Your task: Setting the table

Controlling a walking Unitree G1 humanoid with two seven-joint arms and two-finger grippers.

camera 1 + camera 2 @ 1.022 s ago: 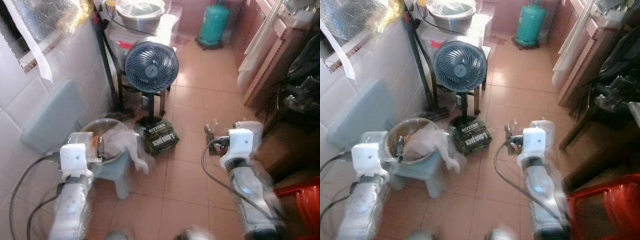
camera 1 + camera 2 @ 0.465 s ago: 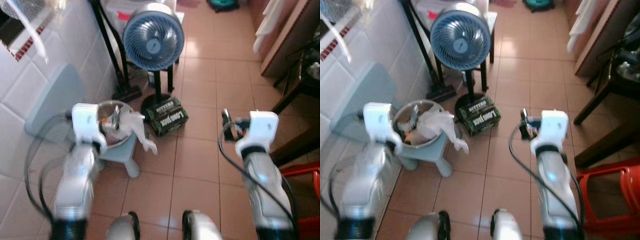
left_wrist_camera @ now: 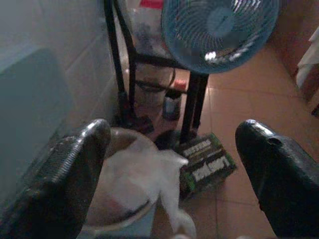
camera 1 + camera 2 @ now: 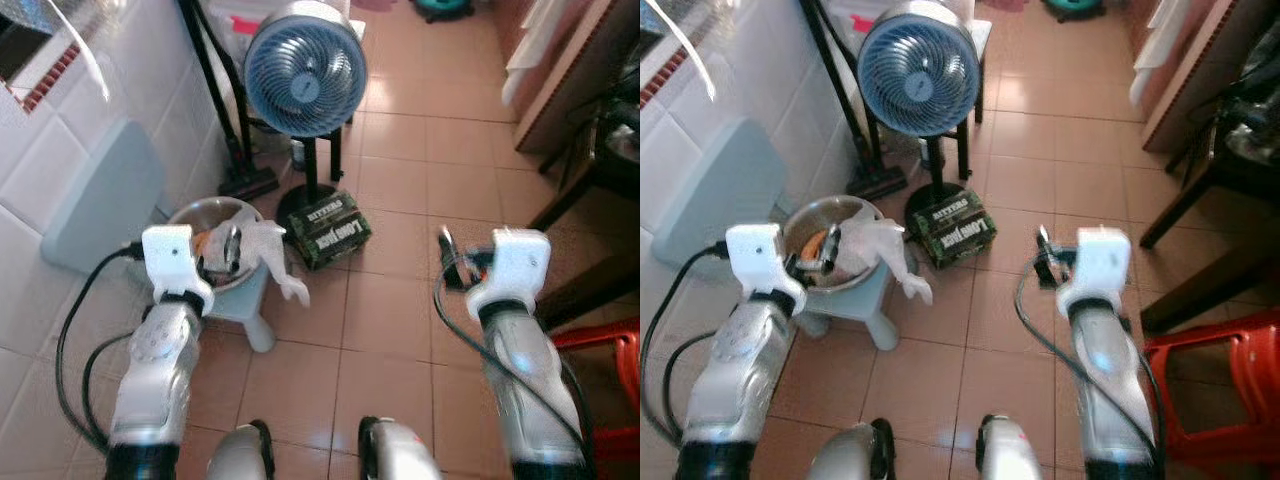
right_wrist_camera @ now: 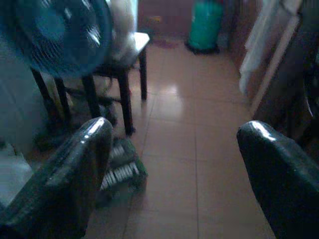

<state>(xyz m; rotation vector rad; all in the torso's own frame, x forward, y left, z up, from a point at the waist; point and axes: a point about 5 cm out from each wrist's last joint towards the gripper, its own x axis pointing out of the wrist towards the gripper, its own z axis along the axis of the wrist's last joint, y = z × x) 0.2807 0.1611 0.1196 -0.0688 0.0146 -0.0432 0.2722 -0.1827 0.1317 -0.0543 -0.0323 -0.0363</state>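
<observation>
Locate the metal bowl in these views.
The metal bowl sits on a small pale-blue stool by the tiled wall, ahead of the left gripper, left of the fan.

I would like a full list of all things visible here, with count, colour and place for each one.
fan: one, blue, standing by the tiled wall.
metal bowl: one, silver, on a small stool.
small stool: one, pale blue, near the wall.
plastic bag: one, clear, hanging over the bowl's edge.
green box: one, dark green, on the floor at the fan's base.
red stool: one, red, on the robot's right.
left pincer: black fingers open, above the bowl.
right pincer: black fingers open, over the floor.
</observation>
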